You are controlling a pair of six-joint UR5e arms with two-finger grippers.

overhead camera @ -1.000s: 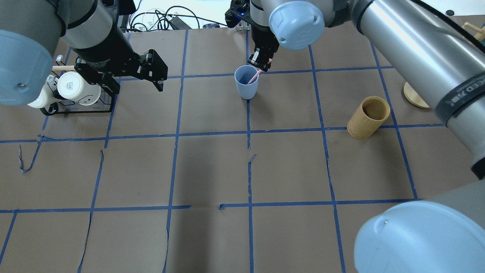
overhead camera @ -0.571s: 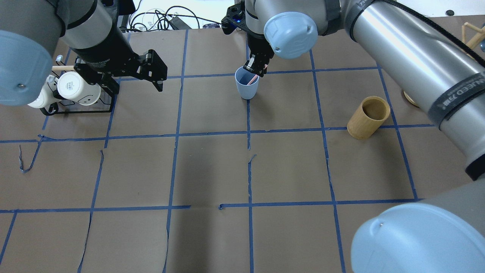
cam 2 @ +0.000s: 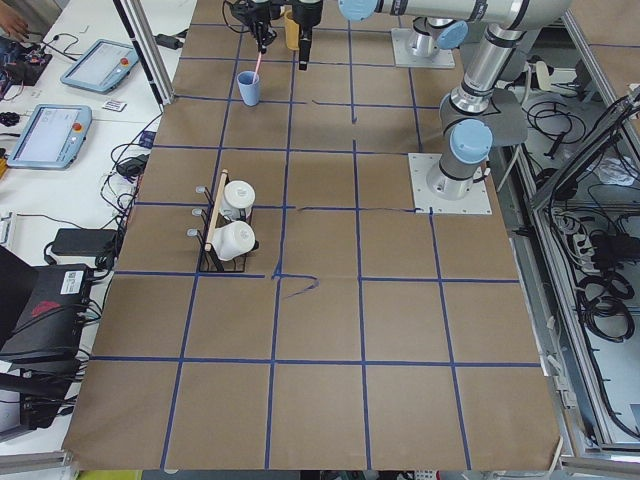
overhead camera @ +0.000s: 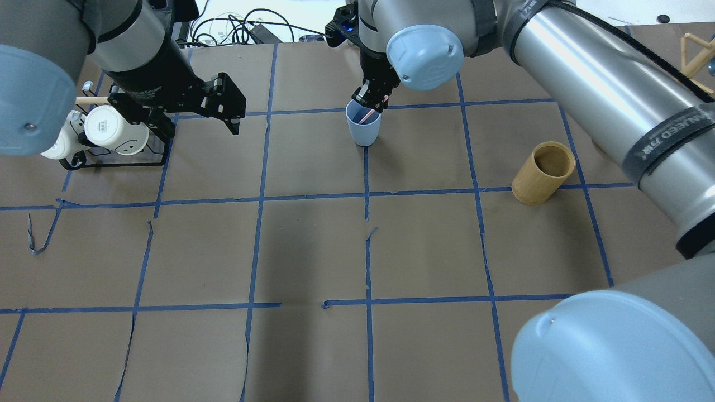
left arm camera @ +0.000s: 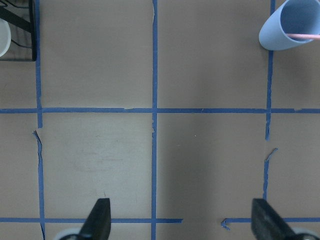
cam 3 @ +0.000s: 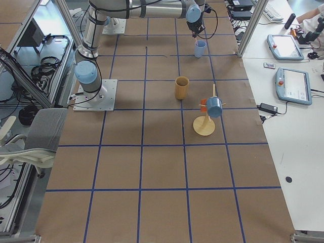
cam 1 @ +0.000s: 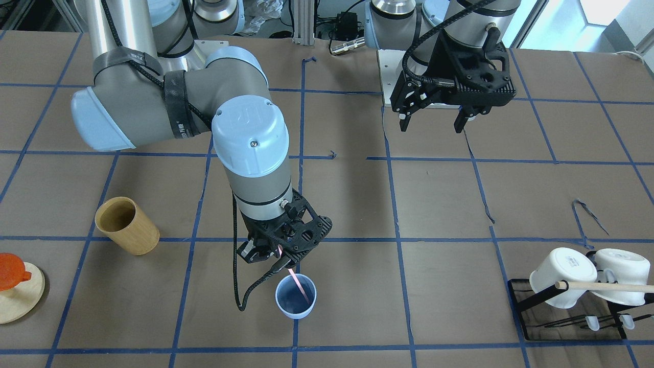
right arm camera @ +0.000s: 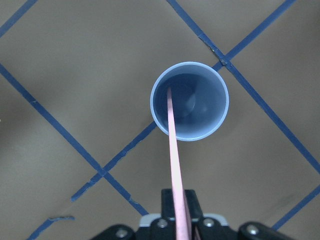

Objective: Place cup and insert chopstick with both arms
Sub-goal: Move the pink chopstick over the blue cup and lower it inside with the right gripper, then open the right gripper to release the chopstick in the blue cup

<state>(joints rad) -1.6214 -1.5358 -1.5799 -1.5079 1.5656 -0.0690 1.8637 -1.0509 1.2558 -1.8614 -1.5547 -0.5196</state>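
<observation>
The light-blue cup (overhead camera: 363,127) stands upright on the brown table; it also shows in the front view (cam 1: 295,296), the left wrist view (left arm camera: 290,25) and the right wrist view (right arm camera: 190,107). My right gripper (overhead camera: 373,98) hangs just above the cup's rim, shut on the pale-pink chopstick (right arm camera: 175,165). The stick's lower end reaches down inside the cup (cam 1: 298,287). My left gripper (overhead camera: 192,111) is open and empty, well to the left of the cup, its fingers (left arm camera: 97,220) wide apart above the table.
A tan wooden cylinder cup (overhead camera: 543,173) stands upright to the right. A black rack with white mugs (overhead camera: 109,134) and a beige rod stands by the left gripper. A round wooden stand with an orange piece (cam 1: 15,286) is at the far right side.
My right gripper has moved left and down toward the cup's rim, and the pink chopstick has gone deeper into the cup. The left arm has not moved.
</observation>
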